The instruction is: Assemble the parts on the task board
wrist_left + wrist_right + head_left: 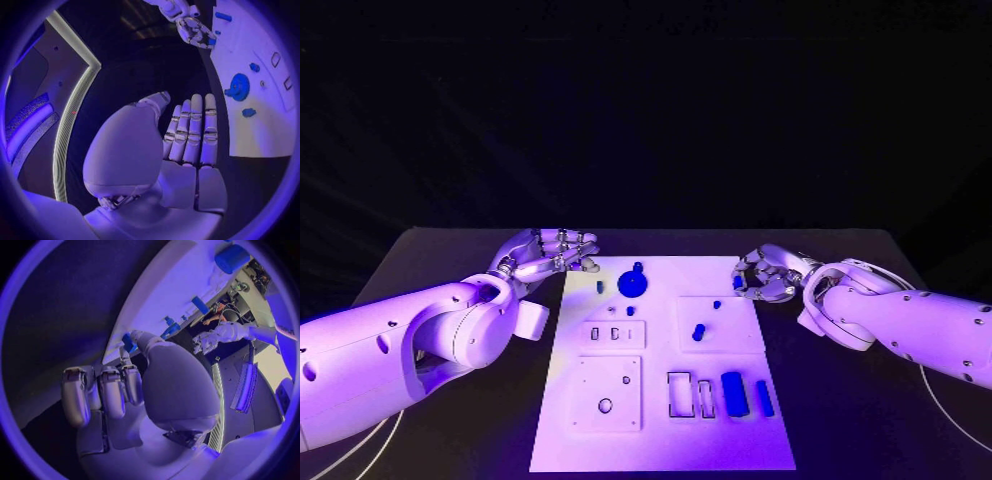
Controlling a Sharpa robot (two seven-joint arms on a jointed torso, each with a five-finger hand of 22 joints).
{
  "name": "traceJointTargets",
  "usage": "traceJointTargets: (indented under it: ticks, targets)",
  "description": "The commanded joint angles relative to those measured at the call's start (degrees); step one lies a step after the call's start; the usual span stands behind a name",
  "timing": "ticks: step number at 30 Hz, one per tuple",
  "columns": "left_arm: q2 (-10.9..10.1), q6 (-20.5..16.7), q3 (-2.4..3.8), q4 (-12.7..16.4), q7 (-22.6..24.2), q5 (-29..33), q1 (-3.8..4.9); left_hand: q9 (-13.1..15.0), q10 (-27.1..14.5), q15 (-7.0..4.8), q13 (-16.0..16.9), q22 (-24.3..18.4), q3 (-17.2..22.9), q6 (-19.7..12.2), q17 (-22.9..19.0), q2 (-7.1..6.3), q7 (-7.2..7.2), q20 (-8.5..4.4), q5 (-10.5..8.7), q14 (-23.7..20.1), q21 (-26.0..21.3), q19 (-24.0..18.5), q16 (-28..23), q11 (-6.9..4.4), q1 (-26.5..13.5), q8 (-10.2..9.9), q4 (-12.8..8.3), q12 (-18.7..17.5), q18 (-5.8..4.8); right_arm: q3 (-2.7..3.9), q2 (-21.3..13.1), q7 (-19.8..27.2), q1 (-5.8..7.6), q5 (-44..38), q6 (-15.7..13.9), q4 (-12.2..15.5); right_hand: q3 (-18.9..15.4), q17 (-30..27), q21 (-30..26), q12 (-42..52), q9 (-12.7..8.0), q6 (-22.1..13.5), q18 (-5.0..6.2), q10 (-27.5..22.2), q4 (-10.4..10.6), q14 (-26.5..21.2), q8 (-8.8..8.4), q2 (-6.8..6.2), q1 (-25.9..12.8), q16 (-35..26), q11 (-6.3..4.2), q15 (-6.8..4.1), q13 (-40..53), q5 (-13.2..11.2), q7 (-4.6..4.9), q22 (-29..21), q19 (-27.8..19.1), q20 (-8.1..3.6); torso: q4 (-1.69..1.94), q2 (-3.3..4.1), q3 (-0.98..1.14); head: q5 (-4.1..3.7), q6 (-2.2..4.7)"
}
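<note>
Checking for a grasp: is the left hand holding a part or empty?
Empty. In the left wrist view the left hand has its fingers straight and together with a bare palm, beside the task board, not touching its blue parts.

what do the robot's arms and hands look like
Both arms are smooth white shells with rounded, bulging joint housings and small dark dots along the forearms. Each ends in a silver, many-fingered hand: the left hand and right hand have segmented metallic fingers and a broad, smooth palm cover. Thin pale cables trail beside the arms.
</note>
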Motion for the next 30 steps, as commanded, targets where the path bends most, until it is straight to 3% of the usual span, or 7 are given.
traceJointTargets:
  ticks: [1,13,20,26,30]
  targets:
    - [0.09,1.08,0.03,0.1,0.1,0.14,0.05,0.1,-0.29,-0.09,-0.01,0.06,0.37,-0.41,0.06,-0.23,0.15,-0.01,-0.28,-0.49,0.35,-0.55,0.19,0.24,-0.49,0.02,-0.11,-0.25,0.5,-0.03,0.12,-0.08,-0.09,-0.01,-0.29,-0.01,0.69,13.85,0.33,0.43,0.07,1.05,-0.59,0.58,-0.04,5.59,0.5,0.3,-0.84,-0.08,-0.03,-0.17,8.55,-0.24,-0.14,13.08,4.44,0.11,0.01,-0.02,0.0,-0.1,-0.03]
    - [0.03,1.2,0.03,0.1,-0.03,0.13,0.05,0.1,-0.29,-0.09,-0.01,0.06,0.37,-0.41,0.06,-0.23,0.15,-0.01,-0.28,-0.49,0.35,-0.55,0.19,0.24,-0.49,0.02,-0.11,-0.25,0.5,-0.03,0.24,-0.94,-0.09,0.19,-2.24,-0.03,3.85,13.86,0.73,1.02,1.35,4.84,-0.72,1.5,-0.39,5.6,3.58,3.18,-1.44,-0.08,-1.73,-1.62,9.31,0.03,-2.05,13.51,4.77,-1.17,0.02,-0.01,0.01,-0.07,-0.1]
    - [0.0,1.24,0.03,0.1,-0.08,0.09,0.05,0.1,-0.29,-0.09,-0.01,0.06,0.37,-0.41,0.06,-0.23,0.15,-0.01,-0.28,-0.49,0.35,-0.55,0.19,0.24,-0.49,0.02,-0.11,-0.25,0.5,-0.02,0.22,-1.14,-0.1,0.37,-4.89,0.59,4.99,13.89,1.3,1.24,1.91,5.35,-0.89,1.85,-0.89,5.61,4.66,3.59,-1.52,-0.08,-2.14,-2.02,9.6,-0.01,-2.5,14.03,5.18,-1.57,0.0,-0.04,0.03,-0.05,-0.09]
    - [-0.02,1.32,0.02,-0.04,-0.15,0.09,0.05,0.1,-0.29,-0.09,-0.01,0.06,0.37,-0.41,0.06,-0.23,0.15,-0.01,-0.28,-0.49,0.35,-0.55,0.19,0.24,-0.49,0.02,-0.11,-0.25,0.5,0.03,-0.3,-4.85,0.09,0.3,-7.13,3.57,6.13,13.63,1.31,0.69,2.3,4.75,-0.9,1.41,-0.88,5.55,5.18,4.74,-2.11,-0.15,-2.27,-2.19,9.06,-0.02,-2.56,14.06,5.19,-1.83,-0.06,-0.14,0.02,0.06,-0.14]
    - [0.04,1.35,0.01,-0.27,-0.18,0.09,0.05,0.1,-0.29,-0.09,-0.01,0.06,0.37,-0.41,0.06,-0.23,0.15,-0.01,-0.28,-0.49,0.35,-0.55,0.19,0.24,-0.49,0.02,-0.11,-0.25,0.5,0.08,-0.75,-8.82,0.81,-0.73,-7.89,7.24,6.58,13.53,1.32,0.5,2.44,4.36,-0.91,1.27,-1.03,5.53,5.32,5.1,-2.23,-0.18,-2.25,-2.21,8.89,-0.03,-2.51,14.07,5.21,-1.87,0.01,-0.21,-0.05,-0.01,-0.13]
